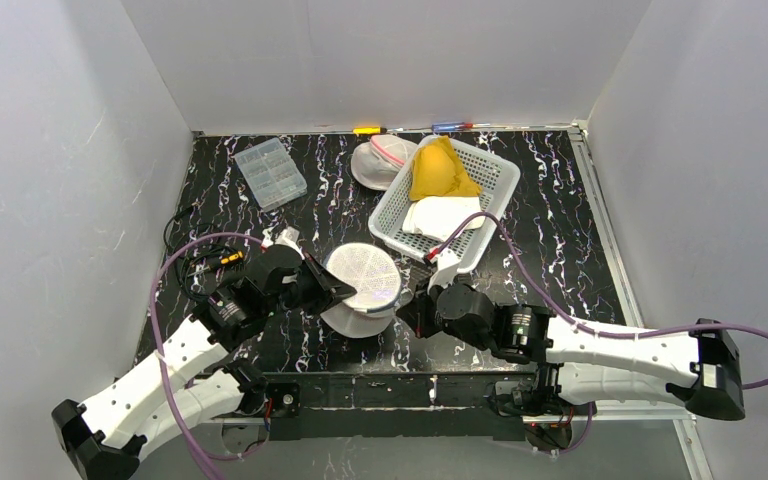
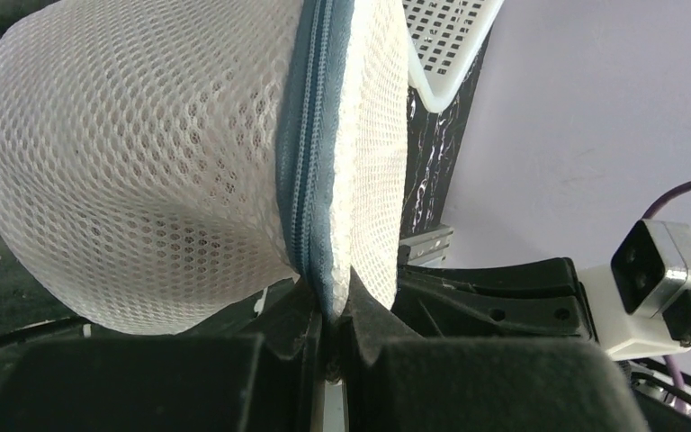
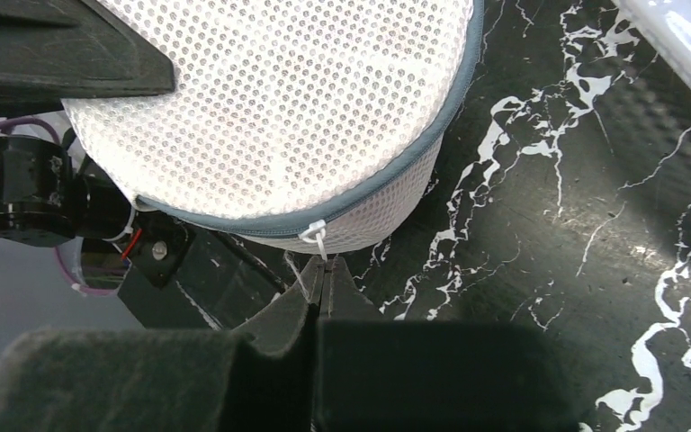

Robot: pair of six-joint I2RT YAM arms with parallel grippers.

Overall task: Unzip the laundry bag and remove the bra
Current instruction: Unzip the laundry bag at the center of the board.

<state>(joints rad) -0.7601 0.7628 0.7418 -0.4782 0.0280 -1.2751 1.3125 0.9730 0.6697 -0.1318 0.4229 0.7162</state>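
"Where does the laundry bag (image 1: 363, 282) sit?"

"Near the middle of the table (image 1: 580, 235), toward the front. The left gripper (image 1: 346, 292) is against its left side and the right gripper (image 1: 415, 300) is just beside its right."

"And the basket (image 1: 493, 170)?"

"Behind the bag and to the right, with clothes (image 1: 442, 190) lying in it. A second bag (image 1: 378, 160) rests against the basket's left corner."

"Further left?"

"A box (image 1: 270, 172) at the far left, well apart from the laundry bag. A pen (image 1: 367, 130) and a second pen (image 1: 450, 126) lie along the far edge."
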